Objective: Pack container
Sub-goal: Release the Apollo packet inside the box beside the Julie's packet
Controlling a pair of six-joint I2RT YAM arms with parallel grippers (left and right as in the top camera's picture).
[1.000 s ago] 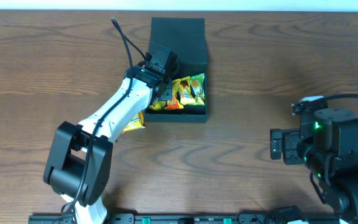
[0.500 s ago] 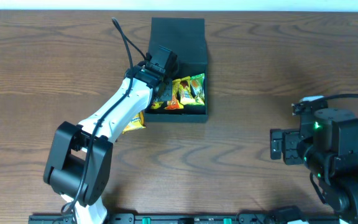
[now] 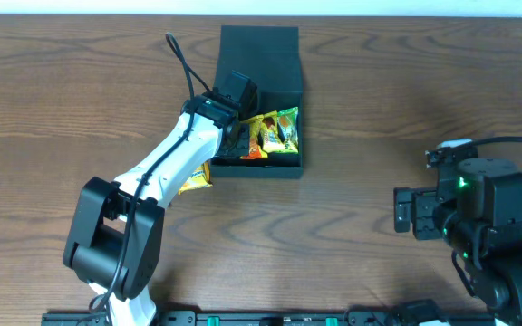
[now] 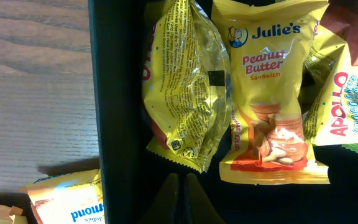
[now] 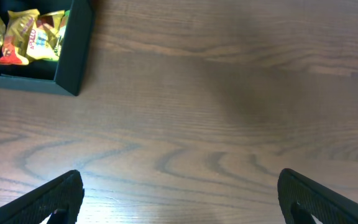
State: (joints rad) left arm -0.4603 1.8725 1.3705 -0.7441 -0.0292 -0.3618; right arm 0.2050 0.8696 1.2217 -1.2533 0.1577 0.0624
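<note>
The dark teal container (image 3: 293, 165) stands at the table's middle back, its flap lid (image 3: 259, 52) open and lying back. Inside lie snack packets: a yellow Julie's Peanut Butter packet (image 4: 269, 93), a plain yellow one (image 4: 182, 87) and an Apollo packet (image 4: 347, 106). My left gripper (image 3: 233, 138) reaches down into the container's left side. Its fingers (image 4: 180, 186) are pressed together with nothing between them, just short of the packets. Two yellow packets lie on the table outside the container's front left corner. My right gripper (image 5: 182, 193) stands open above bare wood, far right.
The container's left wall (image 4: 114, 112) runs close beside my left fingers. The left arm (image 3: 166, 163) crosses the table diagonally from the front left. The right arm (image 3: 478, 217) sits at the front right. Brown wood table (image 3: 379, 109) surrounds everything.
My left gripper's jaws have closed together inside the container, and its head has shifted slightly toward the table's front. The right arm has not moved.
</note>
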